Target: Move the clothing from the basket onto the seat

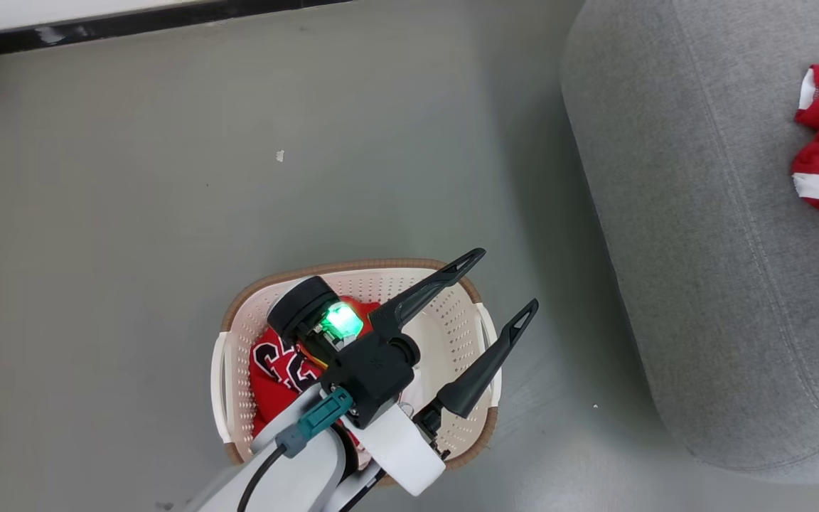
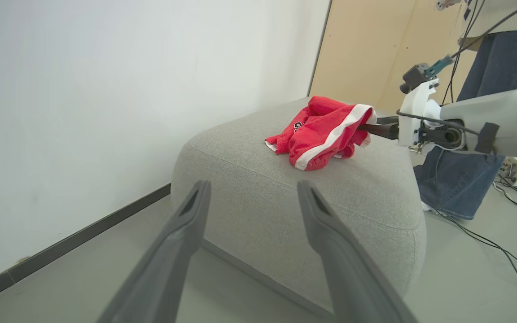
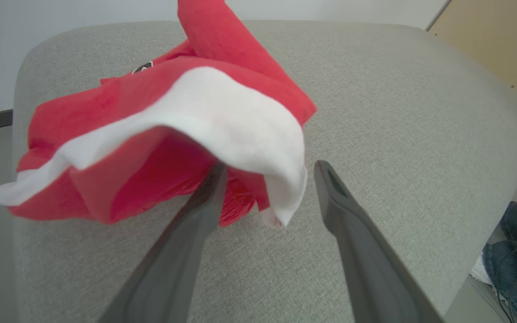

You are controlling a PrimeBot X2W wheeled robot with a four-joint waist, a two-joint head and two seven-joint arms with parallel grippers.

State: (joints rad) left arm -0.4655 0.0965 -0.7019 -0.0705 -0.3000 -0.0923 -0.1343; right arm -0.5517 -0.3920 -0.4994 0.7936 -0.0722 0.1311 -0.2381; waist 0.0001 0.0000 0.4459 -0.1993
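Drop-off step, by the look of it. Right claw [image 3: 272, 167] is spread wide on the seat [image 1: 701, 249]; the red shorts [image 3: 159, 134] drape over one finger, not pinched. Left claw [image 1: 507, 279] hangs above the basket [image 1: 352, 264], fingers apart and empty. A red jersey [image 1: 274, 370] lies in the basket. Next: back the right claw out without snagging, then lower the left and pinch the jersey.

Right gripper [image 3: 270, 167] rises from 6 o'clock, fingers spread wide. Red clothing [image 3: 151, 116] with a white trim band [image 3: 222, 116] lies heaped on the grey seat [image 3: 397, 112], toward 10 o'clock. The band's fold drapes over the 7 o'clock finger's tip; the other finger is clear of cloth. Denim leg [image 3: 514, 251] at 4 o'clock.
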